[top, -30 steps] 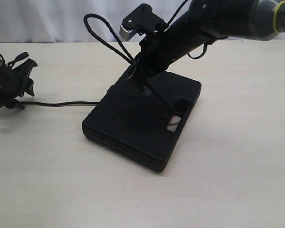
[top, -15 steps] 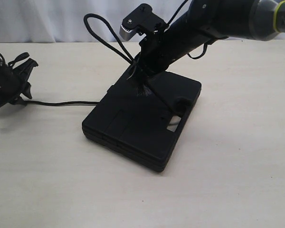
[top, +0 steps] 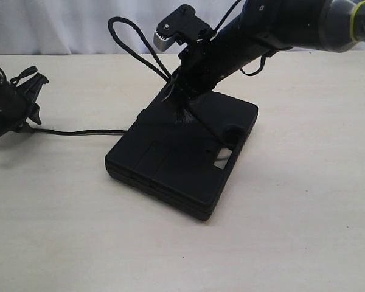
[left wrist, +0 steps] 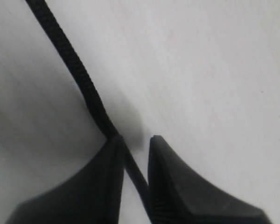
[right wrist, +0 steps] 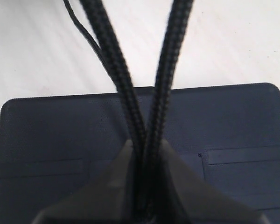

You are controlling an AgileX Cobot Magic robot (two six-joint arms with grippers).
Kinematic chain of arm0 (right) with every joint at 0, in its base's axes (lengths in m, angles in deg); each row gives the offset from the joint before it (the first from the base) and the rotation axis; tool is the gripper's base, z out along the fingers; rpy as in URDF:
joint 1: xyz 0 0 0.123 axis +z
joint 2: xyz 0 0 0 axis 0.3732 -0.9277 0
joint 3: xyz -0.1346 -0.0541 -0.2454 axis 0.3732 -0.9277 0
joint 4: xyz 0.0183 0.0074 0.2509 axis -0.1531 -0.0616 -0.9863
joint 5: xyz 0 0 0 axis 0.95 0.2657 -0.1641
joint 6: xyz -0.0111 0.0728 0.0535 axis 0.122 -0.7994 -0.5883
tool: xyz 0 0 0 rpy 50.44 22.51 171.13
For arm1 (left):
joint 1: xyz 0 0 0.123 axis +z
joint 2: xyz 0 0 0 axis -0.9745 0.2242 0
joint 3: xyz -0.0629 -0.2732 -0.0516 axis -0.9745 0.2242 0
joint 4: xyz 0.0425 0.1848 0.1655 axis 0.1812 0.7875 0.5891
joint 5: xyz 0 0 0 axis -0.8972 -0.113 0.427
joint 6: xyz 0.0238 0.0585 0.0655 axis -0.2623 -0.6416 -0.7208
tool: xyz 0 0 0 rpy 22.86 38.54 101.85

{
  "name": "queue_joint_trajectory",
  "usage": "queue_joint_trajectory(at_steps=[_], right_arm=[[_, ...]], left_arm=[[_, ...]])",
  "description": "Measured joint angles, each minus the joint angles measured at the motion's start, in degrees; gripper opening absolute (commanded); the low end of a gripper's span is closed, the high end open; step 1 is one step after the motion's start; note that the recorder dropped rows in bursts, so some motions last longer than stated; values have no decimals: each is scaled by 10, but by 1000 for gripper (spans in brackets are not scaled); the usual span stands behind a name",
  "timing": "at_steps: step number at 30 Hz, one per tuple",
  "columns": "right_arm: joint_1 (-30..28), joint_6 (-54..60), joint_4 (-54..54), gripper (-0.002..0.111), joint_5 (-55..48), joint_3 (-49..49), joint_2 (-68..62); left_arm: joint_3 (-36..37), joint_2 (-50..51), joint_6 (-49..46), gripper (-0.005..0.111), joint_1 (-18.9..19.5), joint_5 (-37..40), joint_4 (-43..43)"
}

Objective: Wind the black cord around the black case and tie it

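Observation:
The black case [top: 170,159] lies flat in the middle of the table, its handle slot toward the right. Just above the case's far edge, my right gripper [top: 180,91] is shut on two strands of the black cord [top: 129,33]. The loop arcs up to the left and the frayed knot [top: 184,115] hangs below the fingers. In the right wrist view the strands [right wrist: 109,60] run out from between the fingertips of the right gripper [right wrist: 144,142] over the case [right wrist: 233,116]. The cord [top: 79,132] trails left across the table to my left gripper [top: 28,125]. That gripper [left wrist: 135,140] is only part shut around the cord [left wrist: 70,60].
A pale wooden table [top: 292,243] carries everything, with a white curtain [top: 61,24] behind it. The right arm [top: 280,24] reaches in from the upper right over the case. A thin robot cable [top: 255,67] hangs under that arm.
My left gripper's fingers have narrowed around the cord lying on the table. The right gripper and the case have held still.

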Motion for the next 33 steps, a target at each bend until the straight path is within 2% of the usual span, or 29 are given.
queue_joint_trajectory(at_steps=[5,11,16,20,24,33], right_arm=[[0,0,0,4,0,0,0],[0,0,0,4,0,0,0],[0,0,0,4,0,0,0],[0,0,0,4,0,0,0],[0,0,0,4,0,0,0],[0,0,0,4,0,0,0]], left_arm=[[0,0,0,19,0,20,0],[-59,-4,0,19,0,200,-14],[-113,-6,1,19,0,291,-88],[-128,1,48,19,0,308,-136],[-129,24,99,19,0,309,-144],[-129,36,109,19,0,269,-67]])
